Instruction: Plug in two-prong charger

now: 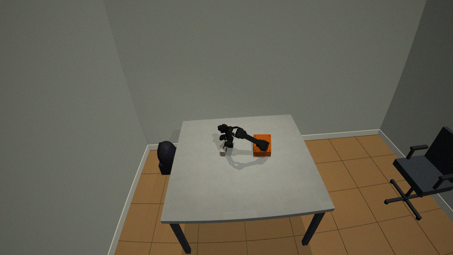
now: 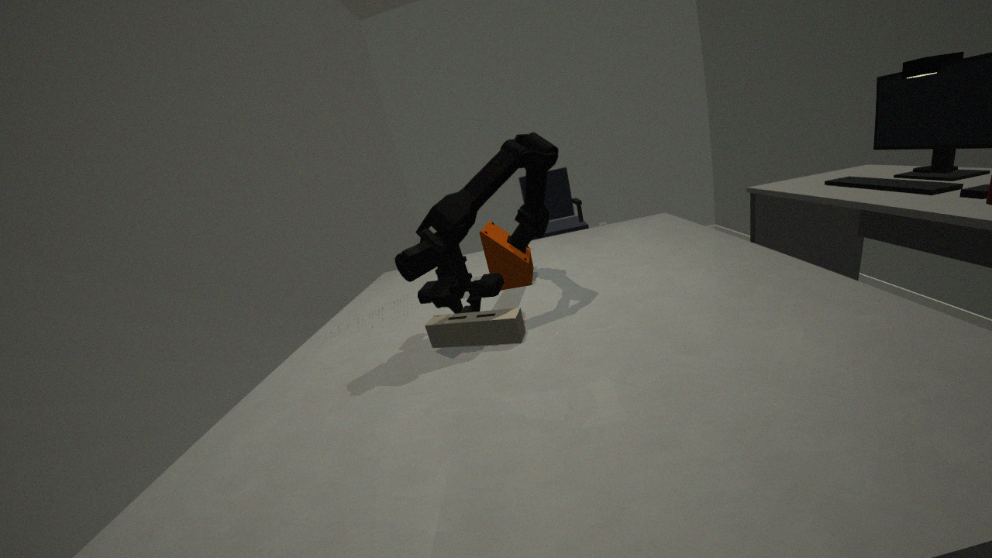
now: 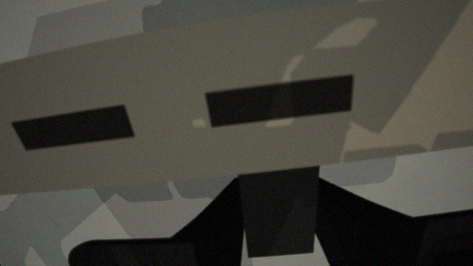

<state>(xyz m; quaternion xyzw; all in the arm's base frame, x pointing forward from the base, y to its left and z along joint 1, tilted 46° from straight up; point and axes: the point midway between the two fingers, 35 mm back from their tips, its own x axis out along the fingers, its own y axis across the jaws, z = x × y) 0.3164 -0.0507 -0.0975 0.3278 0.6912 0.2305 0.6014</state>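
Observation:
The beige power strip (image 1: 223, 152) (image 2: 475, 328) (image 3: 166, 77) lies on the grey table (image 1: 240, 190) (image 2: 624, 416). Its top has two dark outlet slots, the left outlet (image 3: 72, 127) and the right outlet (image 3: 278, 100) (image 2: 486, 315). My gripper (image 1: 228, 144) (image 2: 466, 303) (image 3: 270, 182) points down just above the strip and is shut on the dark two-prong charger (image 3: 278, 212). In the wrist view the charger's front end lines up below the right outlet, at the strip's near edge. The prongs are hidden.
The arm's orange base block (image 1: 262, 145) (image 2: 508, 260) stands on the table right of the strip. An office chair (image 1: 424, 171) and a dark round object (image 1: 166, 155) stand on the floor beside the table. A desk with a monitor (image 2: 932, 111) stands at the far right.

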